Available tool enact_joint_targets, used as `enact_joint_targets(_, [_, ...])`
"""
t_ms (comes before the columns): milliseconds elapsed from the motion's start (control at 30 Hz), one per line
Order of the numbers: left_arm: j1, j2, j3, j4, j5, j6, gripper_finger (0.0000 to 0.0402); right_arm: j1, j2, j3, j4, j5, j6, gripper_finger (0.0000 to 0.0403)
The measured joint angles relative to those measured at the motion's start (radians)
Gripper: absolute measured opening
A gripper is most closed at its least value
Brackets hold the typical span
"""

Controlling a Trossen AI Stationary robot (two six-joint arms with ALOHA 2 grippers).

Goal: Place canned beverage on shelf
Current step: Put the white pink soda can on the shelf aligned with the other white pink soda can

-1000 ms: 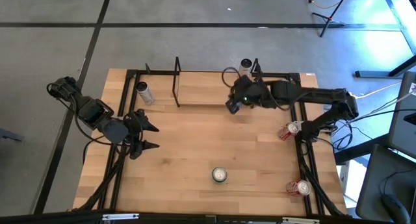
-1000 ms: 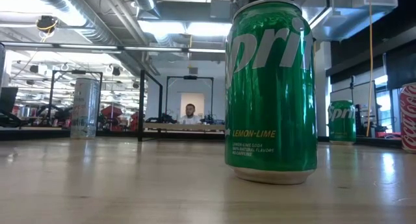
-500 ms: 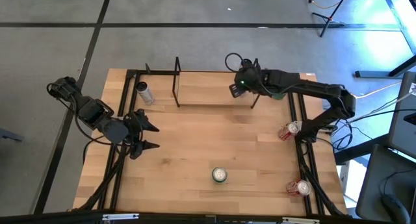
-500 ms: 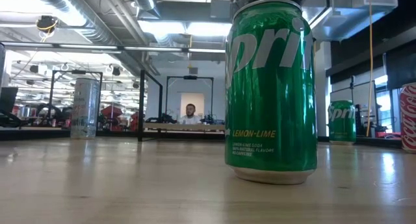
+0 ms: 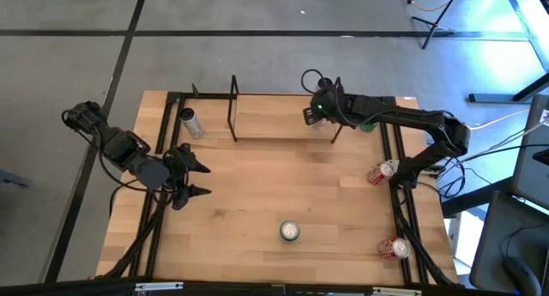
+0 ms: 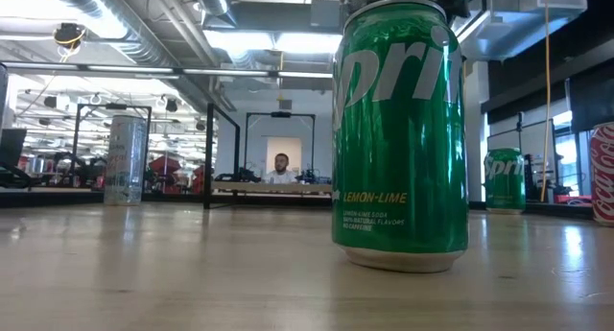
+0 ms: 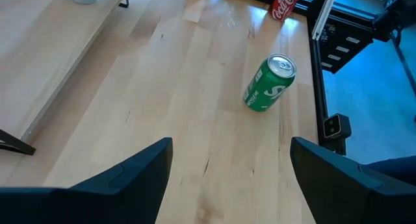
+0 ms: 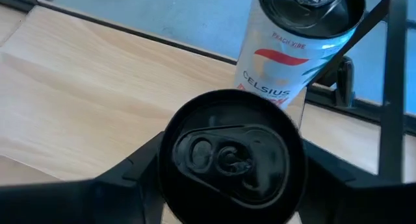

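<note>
- the right gripper (image 8: 227,185) is closed around a black can (image 8: 231,159), top up with the pull tab showing; no writing on it can be read.
- in the high view the right gripper (image 5: 319,112) sits over the right end of the shelf (image 5: 274,129) at the table's far edge.
- just beyond the black can stands a white can (image 8: 296,39) reading "celsius" and "peach vibe", beside a black upright rod of the shelf (image 8: 390,74).
- the left gripper (image 5: 190,181) waits near the table's left side, fingers spread wide, nothing between them.
- a green sprite can (image 6: 401,130) stands upright near the table's front middle; its label reads "lemon-lime". it also shows in the high view (image 5: 290,232) and the left wrist view (image 7: 268,84).
- a silver can (image 5: 190,123) stands left of the shelf, outside its end frame; its writing is too small to read.
- a second sprite can (image 6: 504,179) stands farther back on the right.
- two red cans stand near the table's right edge (image 5: 382,172) (image 5: 395,248); the one at the low view's edge (image 6: 602,173) carries coca-cola script.
</note>
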Motion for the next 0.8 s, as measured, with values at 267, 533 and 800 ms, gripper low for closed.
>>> enact_joint_targets(267, [0.0, 0.0, 0.0, 0.0, 0.0, 0.0, 0.0298, 0.002, -0.001, -0.011, 0.009, 0.004, -0.012, 0.0231])
enact_joint_targets(533, [0.0, 0.0, 0.0, 0.0, 0.0, 0.001, 0.0298, 0.002, -0.001, -0.012, 0.004, -0.003, -0.025, 0.0291])
enact_joint_targets(800, [0.0, 0.0, 0.0, 0.0, 0.0, 0.001, 0.0298, 0.002, -0.009, -0.013, -0.002, -0.012, -0.044, 0.0326])
